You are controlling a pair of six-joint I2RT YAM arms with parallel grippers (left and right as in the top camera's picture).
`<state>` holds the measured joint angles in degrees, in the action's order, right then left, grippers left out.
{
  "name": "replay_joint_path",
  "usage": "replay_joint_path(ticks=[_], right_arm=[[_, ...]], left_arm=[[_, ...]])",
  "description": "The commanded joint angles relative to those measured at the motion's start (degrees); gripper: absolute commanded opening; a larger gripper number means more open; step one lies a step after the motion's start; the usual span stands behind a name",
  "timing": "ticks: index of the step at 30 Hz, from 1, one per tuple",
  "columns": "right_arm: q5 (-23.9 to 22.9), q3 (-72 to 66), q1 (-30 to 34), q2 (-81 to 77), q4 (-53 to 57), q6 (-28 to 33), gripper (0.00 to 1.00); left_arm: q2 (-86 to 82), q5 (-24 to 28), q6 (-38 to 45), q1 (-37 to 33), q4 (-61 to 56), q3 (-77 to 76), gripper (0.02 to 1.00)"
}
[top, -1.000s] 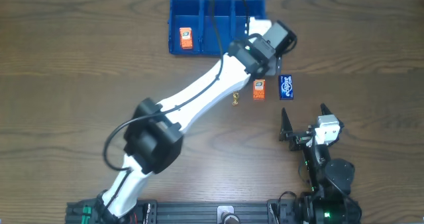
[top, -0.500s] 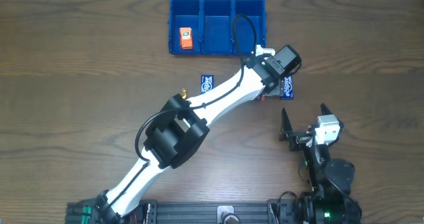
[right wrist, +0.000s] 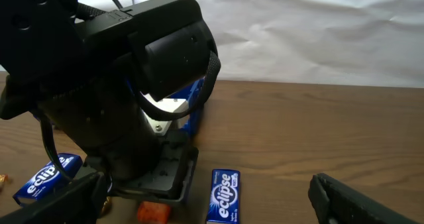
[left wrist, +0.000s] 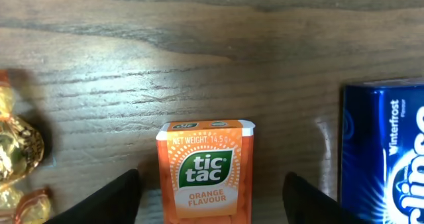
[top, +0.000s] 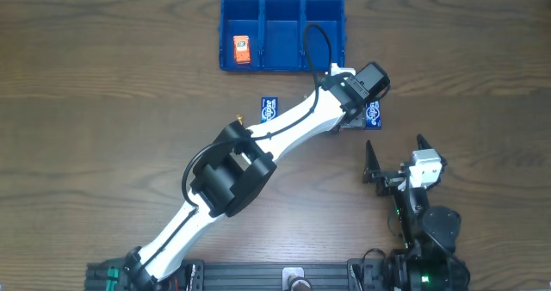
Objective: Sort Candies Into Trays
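You have one orange box (top: 243, 50) in the tray's (top: 282, 2) left compartment, upper centre, and your left gripper (left wrist: 212, 192), wide open and empty, straddles a second box (left wrist: 205, 179) right of centre; two blue packs (top: 269, 109) (top: 373, 114) and gold candies (left wrist: 16, 151) remain.

The left arm (top: 293, 123) is white with black joints, a black cable (top: 305, 41) and dark end effector (left wrist: 218, 201).

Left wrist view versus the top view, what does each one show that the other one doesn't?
Left wrist: an orange candy box between the open fingers of the left gripper, with a gold-wrapped candy beside it. Top: the blue tray holding another orange box in its left compartment, and the right gripper. Both: the blue mint pack next to the left gripper.
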<state>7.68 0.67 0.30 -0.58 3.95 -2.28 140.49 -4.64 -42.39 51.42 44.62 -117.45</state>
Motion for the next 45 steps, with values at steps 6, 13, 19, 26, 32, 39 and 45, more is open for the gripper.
replay_joint_path(ticks=[6,13,19,26,32,39,45], right_arm=[[-0.3,-0.2,0.1,0.4,0.2,0.7,0.998],[-0.3,-0.2,0.1,0.4,0.2,0.7,0.998],[-0.3,-0.2,0.2,0.4,0.2,0.7,0.998],[-0.3,-0.2,0.2,0.4,0.2,0.7,0.998],[-0.3,-0.2,0.1,0.4,0.2,0.7,0.998],[-0.3,-0.2,0.1,0.4,0.2,0.7,0.998],[-0.3,-0.2,0.1,0.4,0.2,0.7,0.998]], left_arm=[[1.6,-1.1,0.6,-0.4,0.9,-0.5,0.454],[1.6,-1.3,0.6,-0.4,1.1,-0.5,0.349],[1.6,-1.5,0.6,-0.4,1.0,-0.5,0.281],[0.1,-2.5,2.0,-2.1,2.0,-3.0,0.270],[-5.6,-6.8,5.7,-5.7,6.2,-8.3,0.261],[-17.3,-9.1,13.6,-15.8,9.5,-10.5,0.251],[-19.0,-7.8,17.2,-23.2,10.8,-10.5,0.244]])
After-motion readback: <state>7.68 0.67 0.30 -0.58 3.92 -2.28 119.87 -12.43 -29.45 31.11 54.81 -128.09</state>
